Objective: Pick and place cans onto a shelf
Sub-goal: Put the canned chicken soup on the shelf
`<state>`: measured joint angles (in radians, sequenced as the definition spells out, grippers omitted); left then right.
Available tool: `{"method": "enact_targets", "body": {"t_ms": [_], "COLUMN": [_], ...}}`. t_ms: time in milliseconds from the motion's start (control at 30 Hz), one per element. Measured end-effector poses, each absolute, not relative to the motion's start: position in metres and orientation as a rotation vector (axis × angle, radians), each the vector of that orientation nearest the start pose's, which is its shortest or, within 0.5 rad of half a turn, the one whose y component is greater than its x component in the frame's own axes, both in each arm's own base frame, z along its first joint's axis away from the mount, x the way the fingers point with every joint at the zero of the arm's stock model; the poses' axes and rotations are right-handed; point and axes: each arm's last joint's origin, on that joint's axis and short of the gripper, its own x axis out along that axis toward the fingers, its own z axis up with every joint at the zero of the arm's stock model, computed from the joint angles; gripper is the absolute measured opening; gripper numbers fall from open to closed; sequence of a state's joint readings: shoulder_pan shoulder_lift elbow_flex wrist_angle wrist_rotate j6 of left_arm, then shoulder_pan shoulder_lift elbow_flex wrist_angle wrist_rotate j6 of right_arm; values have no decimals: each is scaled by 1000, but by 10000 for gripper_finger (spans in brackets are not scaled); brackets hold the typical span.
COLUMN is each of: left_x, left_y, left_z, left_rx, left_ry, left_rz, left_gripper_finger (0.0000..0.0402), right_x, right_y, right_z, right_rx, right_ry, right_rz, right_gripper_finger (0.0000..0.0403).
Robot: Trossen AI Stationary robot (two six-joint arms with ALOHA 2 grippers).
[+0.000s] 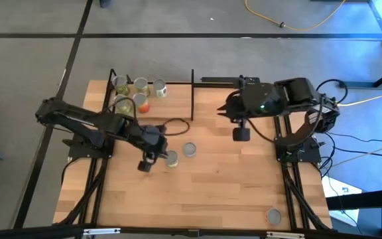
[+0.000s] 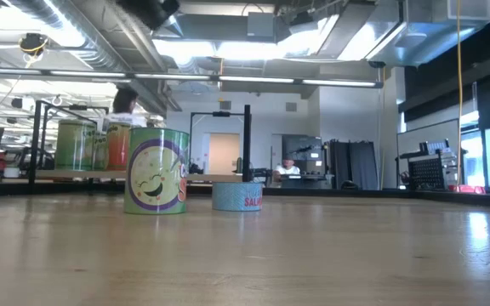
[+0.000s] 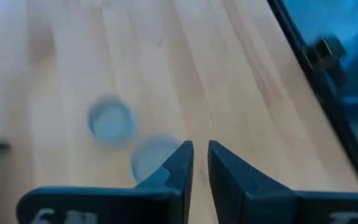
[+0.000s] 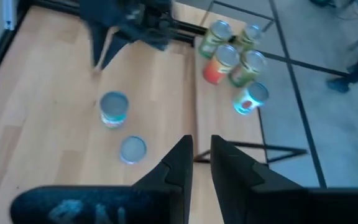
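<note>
In the left wrist view two cans (image 3: 111, 121) sit blurred at centre left, labels unreadable, and the nearer can (image 3: 152, 157) is partly hidden behind the left gripper (image 3: 200, 163). In the low view the shelf (image 2: 83, 174) sits at the left (its cans (image 2: 76, 144) overlap). In the high view a lone can (image 1: 273, 215) at lower right is too small to read.

Two dark jointed arms trail black cables; the right arm (image 1: 270, 101) shows a green light.

Likely a robotics lab or workshop: exposed ceiling ducts (image 2: 228, 34) at 12 o'clock, equipment racks (image 2: 428, 170) at 3 o'clock.
</note>
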<state>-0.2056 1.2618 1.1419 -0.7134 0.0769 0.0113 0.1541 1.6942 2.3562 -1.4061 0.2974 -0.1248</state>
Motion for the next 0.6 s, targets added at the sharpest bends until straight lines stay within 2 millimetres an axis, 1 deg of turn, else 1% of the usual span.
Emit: {"method": "enact_targets", "body": {"t_ms": [100, 200, 400, 600], "left_x": [255, 264, 280, 289], "left_y": [-64, -74, -89, -98], "left_z": [300, 286, 259, 236], "left_rx": [164, 242, 277, 304], "left_ry": [854, 894, 972, 1063], "left_rz": [-259, -240, -248, -266], "left_gripper_finger": [41, 41, 41, 41], "right_x": [267, 263, 258, 256], "right_y": [32, 31, 30, 27], "right_z": [502, 503, 505, 504], "right_rx": [-276, -261, -263, -296], "right_ry": [738, 743, 750, 770], "right_rz": [-124, -131, -133, -204], "right_gripper_finger": [59, 59, 59, 59]}}
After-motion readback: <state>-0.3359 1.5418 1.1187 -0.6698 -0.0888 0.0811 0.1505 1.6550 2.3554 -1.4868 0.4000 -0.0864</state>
